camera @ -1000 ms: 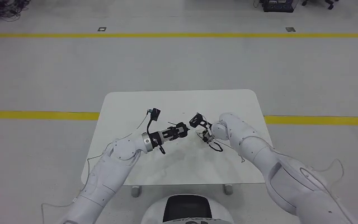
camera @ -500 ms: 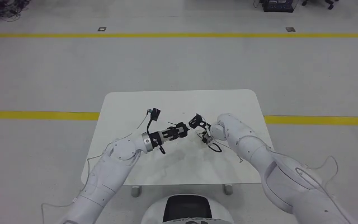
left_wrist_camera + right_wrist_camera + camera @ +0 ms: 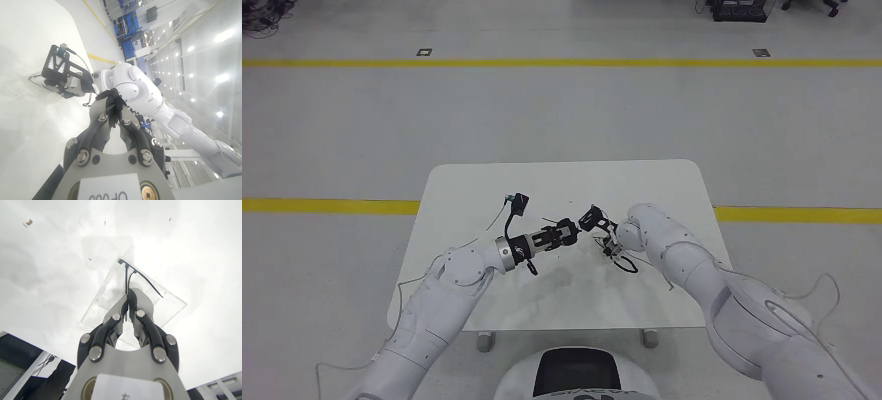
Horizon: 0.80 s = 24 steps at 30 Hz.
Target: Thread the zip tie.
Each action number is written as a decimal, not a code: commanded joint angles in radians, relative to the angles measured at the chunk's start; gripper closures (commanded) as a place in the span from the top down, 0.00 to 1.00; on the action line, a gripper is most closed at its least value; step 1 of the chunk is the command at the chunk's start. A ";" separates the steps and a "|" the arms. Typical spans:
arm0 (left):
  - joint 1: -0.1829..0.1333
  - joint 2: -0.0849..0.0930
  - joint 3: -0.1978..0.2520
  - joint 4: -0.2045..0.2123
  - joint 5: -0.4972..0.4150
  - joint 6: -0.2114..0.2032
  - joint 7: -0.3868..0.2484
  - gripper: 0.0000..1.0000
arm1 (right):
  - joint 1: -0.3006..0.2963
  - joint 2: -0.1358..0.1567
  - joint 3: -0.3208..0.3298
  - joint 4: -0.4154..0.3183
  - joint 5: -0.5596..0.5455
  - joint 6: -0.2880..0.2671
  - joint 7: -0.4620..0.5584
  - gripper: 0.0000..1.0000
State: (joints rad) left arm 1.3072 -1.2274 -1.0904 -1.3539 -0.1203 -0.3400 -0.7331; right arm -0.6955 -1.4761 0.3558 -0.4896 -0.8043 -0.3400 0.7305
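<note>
Over the middle of the table, the left gripper had its fingers pressed together (on what, I could not tell). Just beside it, the right gripper had its fingers clamped on a black zip tie, held over a clear plate.

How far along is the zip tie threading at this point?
Done: the right hand is shut on black zip tie strands above the clear plate. In hand: the left hand, also shut, is close beside it; what it grips is unclear. Left: I see no tail passing through a head, so threading looks unfinished.
</note>
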 commanded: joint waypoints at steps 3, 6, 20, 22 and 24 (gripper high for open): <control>0.000 0.000 0.000 0.000 0.000 0.000 0.000 0.00 | 0.003 -0.005 -0.006 0.009 0.002 0.000 -0.005 0.02; 0.000 0.000 0.000 0.000 0.000 0.000 0.000 0.00 | 0.005 -0.009 -0.009 0.016 0.004 0.000 -0.008 0.03; 0.000 0.000 0.000 0.000 0.000 0.000 0.000 0.00 | 0.013 -0.019 -0.019 0.038 0.008 0.000 -0.025 0.14; 0.000 0.000 0.000 0.000 0.000 0.000 0.000 0.00 | 0.013 -0.020 -0.021 0.039 0.007 0.000 -0.024 0.13; 0.000 0.000 0.000 0.000 0.000 0.000 0.000 0.00 | 0.014 -0.021 -0.023 0.039 0.007 0.000 -0.023 0.13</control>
State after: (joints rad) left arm 1.3072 -1.2274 -1.0904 -1.3539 -0.1203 -0.3400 -0.7331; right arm -0.6818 -1.4966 0.3335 -0.4508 -0.7977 -0.3400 0.7067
